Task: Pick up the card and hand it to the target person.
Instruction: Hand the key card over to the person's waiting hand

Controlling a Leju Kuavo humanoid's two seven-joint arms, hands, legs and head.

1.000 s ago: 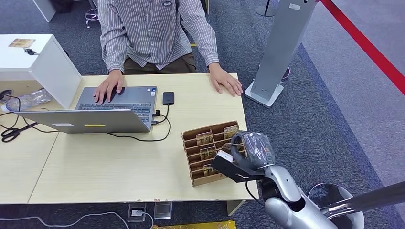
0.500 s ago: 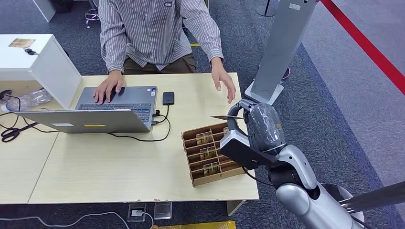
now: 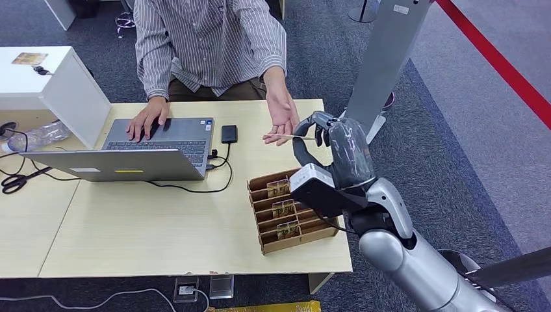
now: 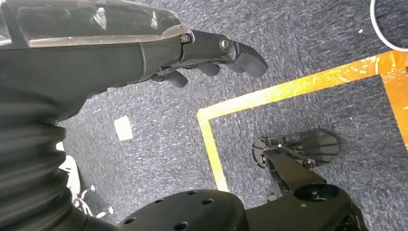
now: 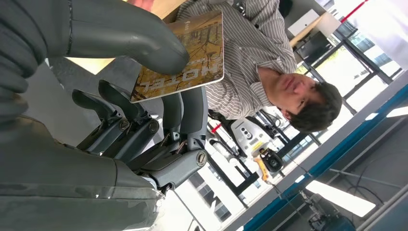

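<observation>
**Card held out at the person's open hand**

I see my right hand [image 3: 325,140] up above the table [image 3: 162,221], past the far end of the card rack [image 3: 289,208]. It pinches the card [image 3: 286,137] between the thumb and the fingers. The card is held on edge and sticks out toward the person [image 3: 208,39]. In the right wrist view I can read part of a word on the card [image 5: 187,53], and the thick thumb presses on its face while the dark fingers [image 5: 187,110] sit behind it.

The person sits behind the table in a striped shirt. One of their hands [image 3: 282,117] is raised, palm up, just beside the tip of the card. I cannot tell if it touches the card. Their other hand [image 3: 148,117] rests on the laptop [image 3: 130,153]. A small black box lies next to the laptop.

The rack holds more cards [image 3: 281,208] in its slots.

My left hand [image 4: 211,57] hangs over the grey floor [image 4: 308,38]. Its fingers are nearly straight and hold nothing.
</observation>
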